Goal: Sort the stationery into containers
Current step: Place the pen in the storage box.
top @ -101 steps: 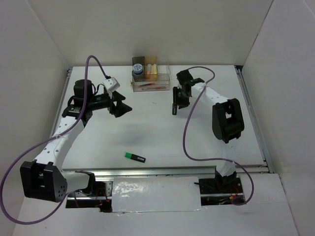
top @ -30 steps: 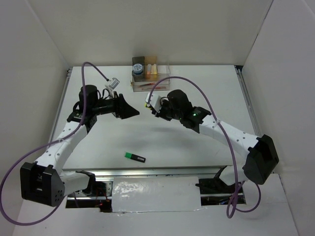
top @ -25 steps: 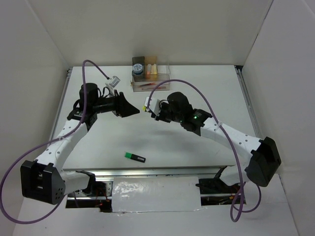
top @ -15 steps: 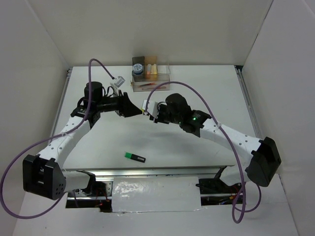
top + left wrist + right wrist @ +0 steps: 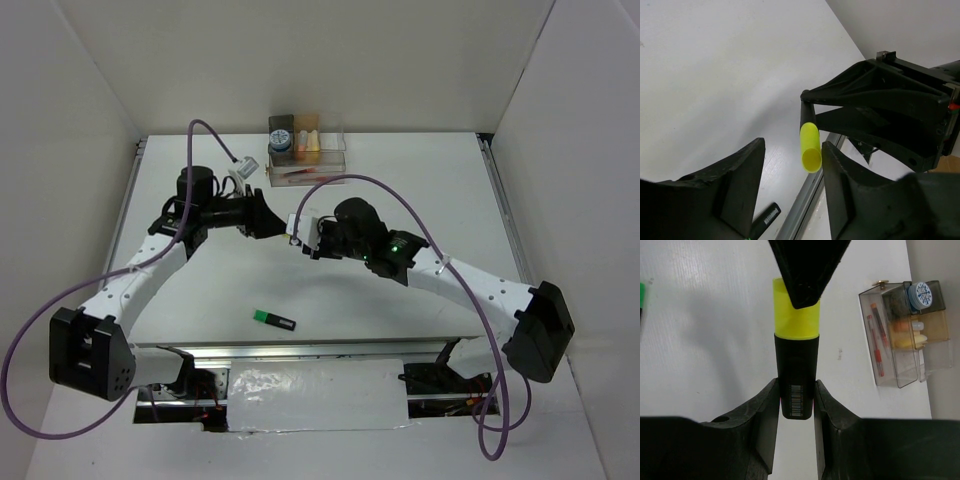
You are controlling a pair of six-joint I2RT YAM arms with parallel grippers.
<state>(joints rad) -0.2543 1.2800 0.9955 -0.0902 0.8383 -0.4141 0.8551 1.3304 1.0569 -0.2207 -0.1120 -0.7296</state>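
Top view: the left gripper (image 5: 268, 222) and right gripper (image 5: 300, 240) now meet tip to tip at the table's centre, the wide gap between them closed. The right arm has swung away from the organiser (image 5: 306, 152) at 12 o'clock. A green-ended highlighter (image 5: 273, 319) lies unmoved at 6 o'clock.

Left wrist view: the left jaws stand wide on either side of the yellow-ended highlighter (image 5: 810, 142), not gripping it.

Right wrist view: the right fingers clamp its black barrel, yellow end toward 12 o'clock.

This looks like a handover under way; the highlighter is not yet sorted.
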